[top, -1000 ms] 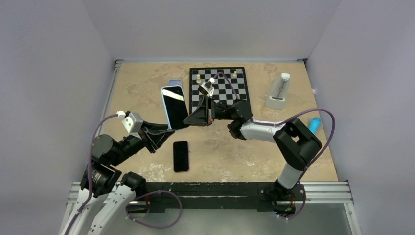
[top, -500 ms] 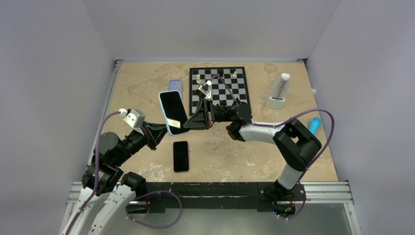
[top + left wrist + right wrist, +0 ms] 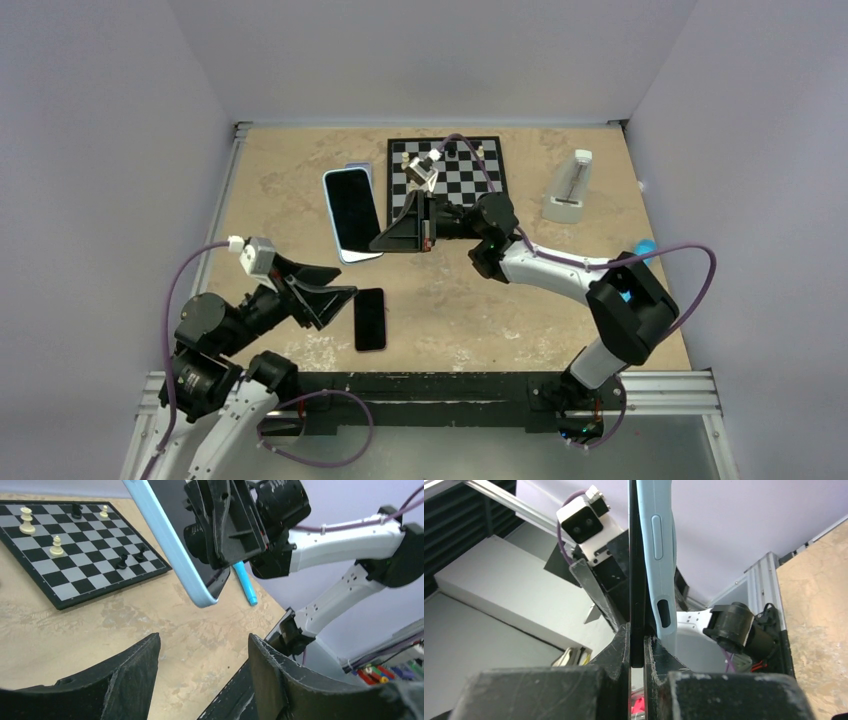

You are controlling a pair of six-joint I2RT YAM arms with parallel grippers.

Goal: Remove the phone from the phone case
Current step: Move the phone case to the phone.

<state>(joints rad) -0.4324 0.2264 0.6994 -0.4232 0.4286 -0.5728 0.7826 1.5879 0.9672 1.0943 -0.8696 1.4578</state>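
Note:
The phone (image 3: 352, 212), black screen up, sits in a light blue case (image 3: 334, 228) and is held tilted above the table. My right gripper (image 3: 380, 244) is shut on its near right corner. In the right wrist view the jaws (image 3: 638, 640) pinch the thin black phone edge (image 3: 636, 570), and the blue case (image 3: 659, 545) lies just outside the right finger. My left gripper (image 3: 338, 305) is open and empty, below and to the left of the phone. In the left wrist view it (image 3: 204, 640) is well apart from the case's blue corner (image 3: 200, 597).
A second black phone (image 3: 369, 319) lies flat on the table beside the left gripper. A chessboard (image 3: 480, 190) with several pieces lies at the back. A lavender item (image 3: 358, 167) shows behind the held phone. A white stand (image 3: 568, 190) and a blue marker (image 3: 642, 250) are at the right.
My left gripper has let go of the case's near end, opened, and drawn back toward the near left. My right gripper has held the cased phone nearly in place.

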